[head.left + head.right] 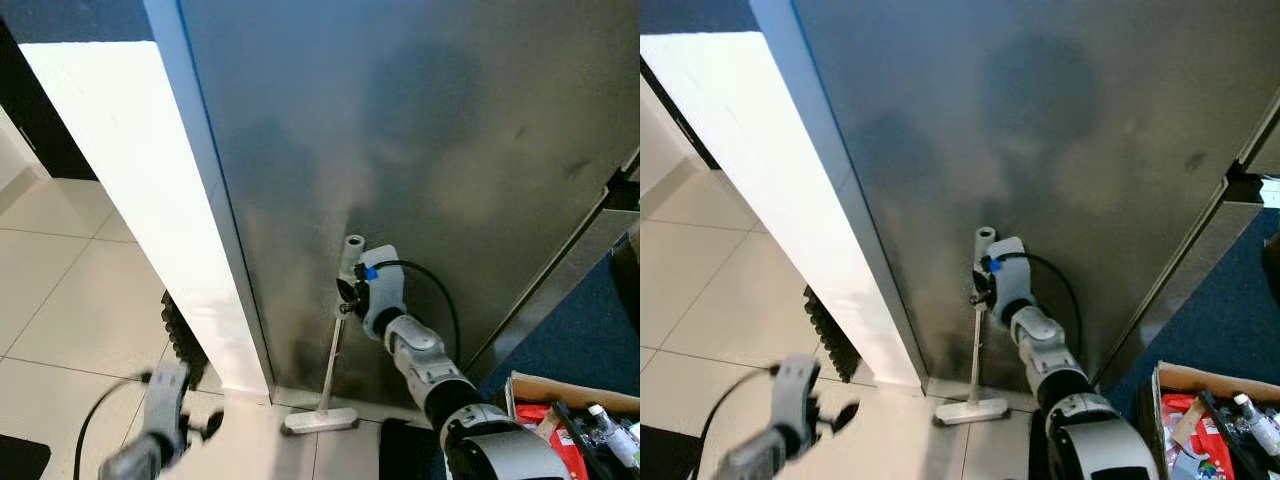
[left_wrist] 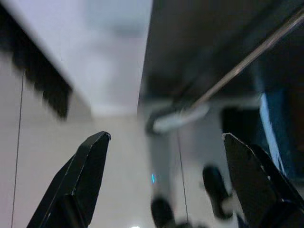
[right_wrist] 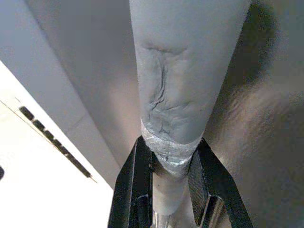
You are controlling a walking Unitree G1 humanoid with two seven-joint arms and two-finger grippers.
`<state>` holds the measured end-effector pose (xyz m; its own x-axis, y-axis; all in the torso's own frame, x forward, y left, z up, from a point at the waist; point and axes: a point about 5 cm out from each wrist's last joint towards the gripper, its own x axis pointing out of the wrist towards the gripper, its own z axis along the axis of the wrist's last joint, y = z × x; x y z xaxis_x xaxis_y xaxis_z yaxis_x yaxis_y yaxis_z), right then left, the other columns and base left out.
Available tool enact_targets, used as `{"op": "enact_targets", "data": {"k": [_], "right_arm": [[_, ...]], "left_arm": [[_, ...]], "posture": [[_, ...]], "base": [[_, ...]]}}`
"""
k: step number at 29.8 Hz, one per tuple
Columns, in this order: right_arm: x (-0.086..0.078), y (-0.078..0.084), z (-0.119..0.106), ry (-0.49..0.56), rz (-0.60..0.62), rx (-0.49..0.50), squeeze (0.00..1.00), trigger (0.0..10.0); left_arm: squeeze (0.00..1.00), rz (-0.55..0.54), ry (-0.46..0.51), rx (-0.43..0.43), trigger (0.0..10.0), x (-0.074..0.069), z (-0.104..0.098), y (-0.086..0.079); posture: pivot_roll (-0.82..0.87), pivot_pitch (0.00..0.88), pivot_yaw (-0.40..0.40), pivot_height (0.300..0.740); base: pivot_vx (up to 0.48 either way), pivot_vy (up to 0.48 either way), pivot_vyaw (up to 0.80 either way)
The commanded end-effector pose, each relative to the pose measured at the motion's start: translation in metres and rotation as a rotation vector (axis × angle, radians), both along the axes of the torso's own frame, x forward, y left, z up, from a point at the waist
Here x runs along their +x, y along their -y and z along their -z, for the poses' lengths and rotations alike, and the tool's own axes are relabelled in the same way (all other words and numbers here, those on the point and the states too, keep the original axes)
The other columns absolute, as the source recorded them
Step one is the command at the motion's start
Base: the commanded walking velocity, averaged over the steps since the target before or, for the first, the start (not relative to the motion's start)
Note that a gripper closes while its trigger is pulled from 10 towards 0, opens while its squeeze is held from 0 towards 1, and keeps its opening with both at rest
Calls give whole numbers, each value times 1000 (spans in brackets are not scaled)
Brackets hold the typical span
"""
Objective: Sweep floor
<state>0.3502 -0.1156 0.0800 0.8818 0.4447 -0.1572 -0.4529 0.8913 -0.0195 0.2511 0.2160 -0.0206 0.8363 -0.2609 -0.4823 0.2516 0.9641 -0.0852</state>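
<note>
Right end effector [image 3: 171,183] clamped, left end effector [image 2: 166,183] spread

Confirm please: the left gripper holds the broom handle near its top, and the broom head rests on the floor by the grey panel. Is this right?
Not quite. The right gripper holds the broom handle, as the right wrist view shows. The left gripper is open. The broom head rests on the floor by the grey panel.

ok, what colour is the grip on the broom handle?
Grey: a padded, creased grip clamped in the right hand. The right wrist view shows it best.

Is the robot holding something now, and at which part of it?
The right gripper is shut on the broom handle just below its grey padded grip, near the top. The left gripper is open and holds nothing.
</note>
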Motion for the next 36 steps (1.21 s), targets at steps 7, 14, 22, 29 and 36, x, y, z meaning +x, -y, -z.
{"op": "enact_targets", "data": {"k": [7,14,22,29,36], "right_arm": [[-2,-8,-16,61,-173,53,0,0],[-9,-12,-18,61,-332,31,0,0],[-9,-4,-7,-7,-316,-66,0,0],[-9,-5,-3,-32,-293,-72,0,0],[-15,-14,-4,-45,-370,-46,0,0]], "left_arm": [[0,175,150,-44,10000,22,-30,2],[0,310,272,-116,10000,34,-53,11],[0,354,260,-91,10000,36,-54,11],[0,323,218,-76,10000,33,-47,12],[0,366,302,-108,10000,44,-64,17]], "posture": [[-14,0,58,740],[-12,0,62,740],[-13,0,67,740],[-15,0,66,740],[-16,0,57,740]], "base": [[0,0,0],[0,0,0],[0,0,0],[0,0,0],[0,0,0]]}}
